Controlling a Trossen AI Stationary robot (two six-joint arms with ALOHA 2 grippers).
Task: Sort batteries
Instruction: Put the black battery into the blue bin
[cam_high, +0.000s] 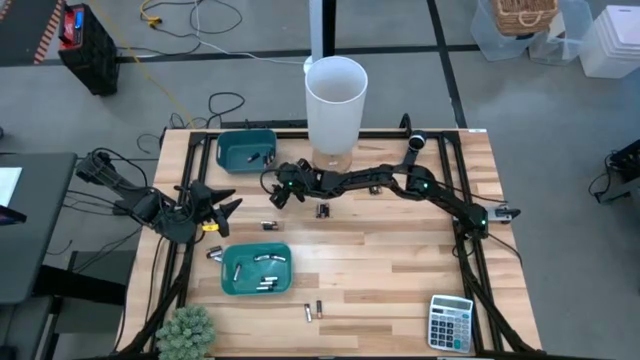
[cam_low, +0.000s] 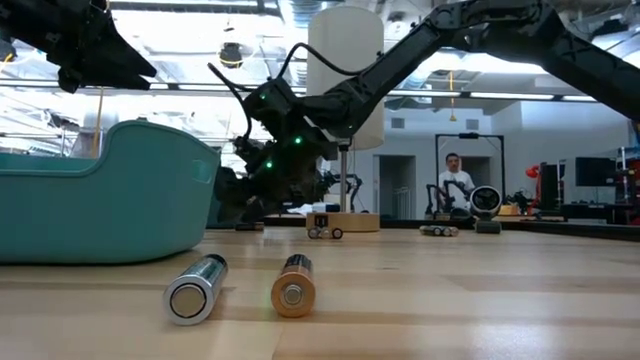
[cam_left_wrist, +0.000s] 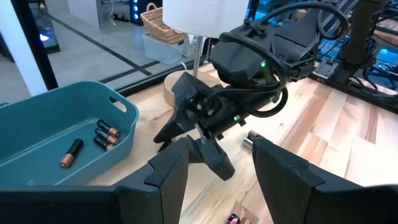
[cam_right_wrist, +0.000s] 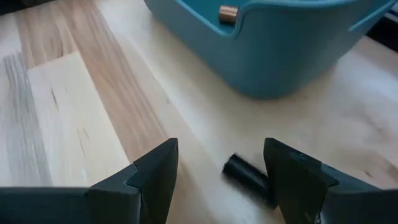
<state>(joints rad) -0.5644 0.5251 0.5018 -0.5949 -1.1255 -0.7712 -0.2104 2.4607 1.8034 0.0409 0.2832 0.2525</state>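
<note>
My left gripper hangs over the left edge of the table, between the two teal bins, its fingers parted and empty. I keep it there, clear of the other arm's reach

The far bin sits near the far left corner and already holds a few batteries; the left wrist view shows them lying loose on its floor. The near bin sits toward the near edge, left of centre, with several cells in it. Loose cells lie on the bare wood: two beside the near bin's far left corner, two between the two bins, and two close to the near edge

My right gripper reaches across the table to just right of the far bin. Its fingers are spread wide and hold nothing. In the right wrist view a dark battery lies on the wood between them, off to one side and nearly under one finger, with the bin's wall just behind

I judge this step to be the pick of that cell. To do it well I should centre the jaws on it, come down until the tips almost meet the wood, and close across its round body, not along its length. It could roll, so I close gently and stay off the bin wall
</note>
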